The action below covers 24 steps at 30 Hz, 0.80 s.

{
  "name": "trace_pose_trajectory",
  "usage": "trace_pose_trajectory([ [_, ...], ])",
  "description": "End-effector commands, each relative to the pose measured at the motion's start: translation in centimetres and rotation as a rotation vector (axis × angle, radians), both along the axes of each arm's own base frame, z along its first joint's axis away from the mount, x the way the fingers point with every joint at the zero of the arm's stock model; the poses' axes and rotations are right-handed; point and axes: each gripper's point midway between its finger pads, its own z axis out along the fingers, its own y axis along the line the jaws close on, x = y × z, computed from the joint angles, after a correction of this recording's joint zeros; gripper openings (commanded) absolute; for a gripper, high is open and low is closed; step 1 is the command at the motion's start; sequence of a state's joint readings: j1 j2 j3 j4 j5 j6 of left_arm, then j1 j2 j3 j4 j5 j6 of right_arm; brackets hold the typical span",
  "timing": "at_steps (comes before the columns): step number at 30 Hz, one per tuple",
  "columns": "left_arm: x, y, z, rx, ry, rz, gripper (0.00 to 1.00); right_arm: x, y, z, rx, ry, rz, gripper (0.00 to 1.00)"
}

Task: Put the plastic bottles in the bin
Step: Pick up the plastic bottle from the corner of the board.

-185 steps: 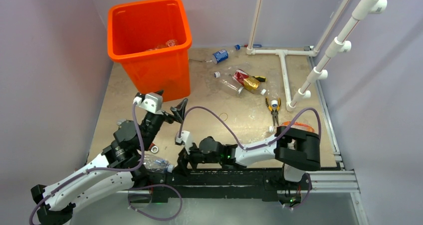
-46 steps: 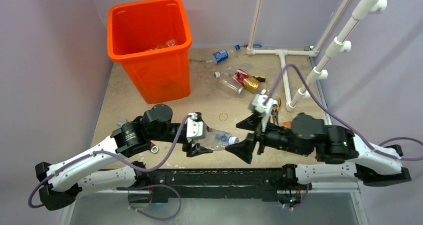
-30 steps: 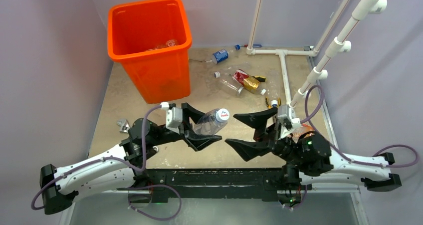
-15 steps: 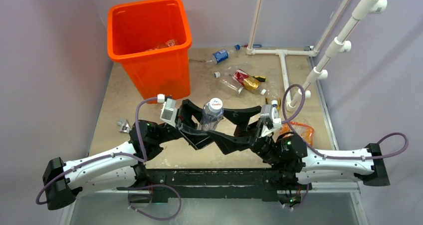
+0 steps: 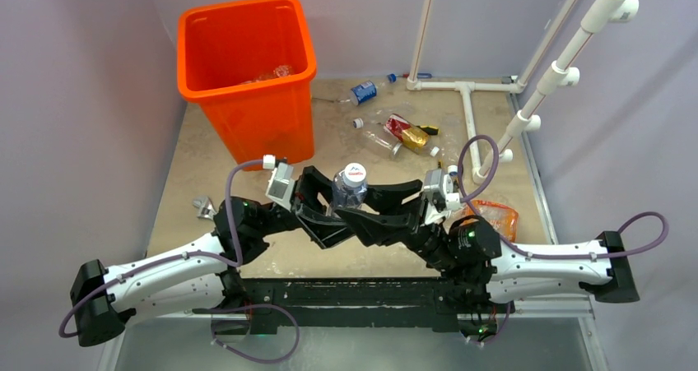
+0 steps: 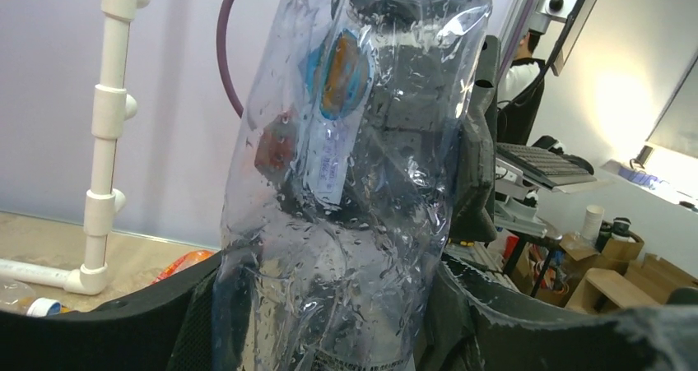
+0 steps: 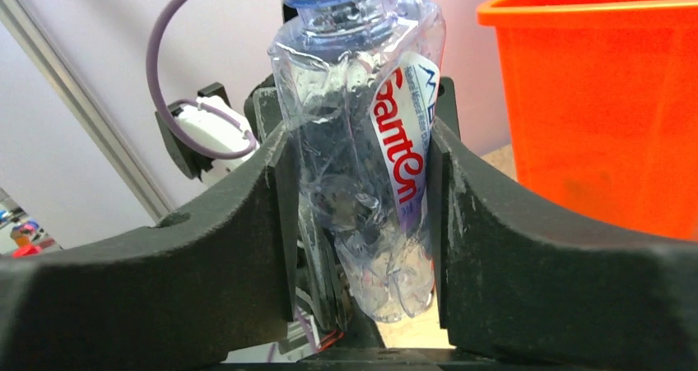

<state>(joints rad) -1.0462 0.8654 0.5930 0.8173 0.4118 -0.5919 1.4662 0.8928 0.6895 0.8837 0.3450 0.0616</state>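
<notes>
A clear crushed plastic bottle [image 5: 351, 187] with a white cap stands upright above the table's front middle. My left gripper [image 5: 339, 208] is shut on its lower body [image 6: 354, 223]. My right gripper [image 5: 368, 206] comes from the opposite side, and both its pads press the bottle's sides [image 7: 362, 157]. The orange bin [image 5: 267, 124] stands behind at the back left, with bottles [image 5: 267, 75] inside. Loose on the table lie a blue-labelled bottle [image 5: 362, 91], a clear one [image 5: 379, 139], a red-labelled one [image 5: 399, 125] and an orange-tinted one [image 5: 494, 215].
A white pipe frame [image 5: 469, 116] stands at the back right, and a slanted white pipe [image 5: 560, 75] runs above it. A yellow-and-black tool [image 5: 421, 134] lies among the far bottles. A small metal piece [image 5: 202, 206] sits near the left arm. Purple walls close in on both sides.
The left gripper turned the bottle upright and held it there. The right gripper moved in from the right and its jaws closed from wide open onto the bottle.
</notes>
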Motion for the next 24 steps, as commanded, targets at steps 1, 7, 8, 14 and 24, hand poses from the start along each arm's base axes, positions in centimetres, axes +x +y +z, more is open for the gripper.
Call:
trace_pose_trajectory([
  [1, -1.1, -0.1, -0.4, 0.053, -0.023, -0.052, 0.0, 1.2, -0.8, 2.0, 0.018, 0.005, -0.07, 0.45],
  [7, -1.0, 0.0, -0.6, 0.087, -0.038, -0.029, 0.0, 1.6, 1.5, 0.7, -0.1, 0.04, -0.071, 0.46],
  [8, -0.9, 0.0, -0.8, 0.098, -0.038, -0.025, 0.0, 1.8, 1.4, 0.5, -0.103, 0.046, -0.079, 0.41],
  [14, 0.6, 0.4, -1.5, 0.21, -0.014, 0.074, 0.79, 2.2, -1.7, 1.2, -0.069, 0.045, -0.132, 0.28],
  [24, 5.3, 8.5, 1.2, 0.184, -0.023, 0.549, 0.99, 2.6, -5.8, -3.1, -0.151, 0.089, -0.172, 0.22],
])
